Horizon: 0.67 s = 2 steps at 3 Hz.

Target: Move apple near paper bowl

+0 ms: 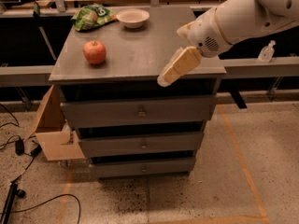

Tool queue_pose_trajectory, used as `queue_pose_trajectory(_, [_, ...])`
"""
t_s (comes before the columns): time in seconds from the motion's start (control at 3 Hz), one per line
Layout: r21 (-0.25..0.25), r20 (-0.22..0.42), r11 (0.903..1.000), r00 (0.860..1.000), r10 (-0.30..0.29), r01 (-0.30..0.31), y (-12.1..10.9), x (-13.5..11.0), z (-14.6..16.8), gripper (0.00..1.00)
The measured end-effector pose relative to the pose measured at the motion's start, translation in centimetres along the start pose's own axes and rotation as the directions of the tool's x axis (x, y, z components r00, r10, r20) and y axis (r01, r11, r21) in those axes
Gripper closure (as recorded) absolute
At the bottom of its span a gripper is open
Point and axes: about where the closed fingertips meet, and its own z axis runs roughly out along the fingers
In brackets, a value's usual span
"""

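Note:
A round red-orange apple [95,52] sits on the grey cabinet top [140,45], near its front left. The off-white paper bowl [133,17] stands at the back of the top, right of a green snack bag [91,17]. My gripper [164,80] reaches in from the right on a white arm [233,20]. It hangs over the cabinet's front edge, well to the right of the apple and touching nothing.
The cabinet has three drawers [140,112] below its top. An open cardboard box [51,134] stands on the floor at its left, with cables [18,148] nearby. A small bottle [266,52] sits on a ledge at the right.

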Motion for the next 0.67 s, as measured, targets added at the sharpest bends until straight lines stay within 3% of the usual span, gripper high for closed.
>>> queue_pose_trajectory(0.33, [0.000, 0.000, 1.0000, 1.000, 0.000, 0.000, 0.0, 0.0, 0.0, 0.00])
queue_pose_trajectory(0.67, [0.026, 0.050, 0.9987, 0.998, 0.042, -0.043, -0.6, -0.6, 1.4, 0.00])
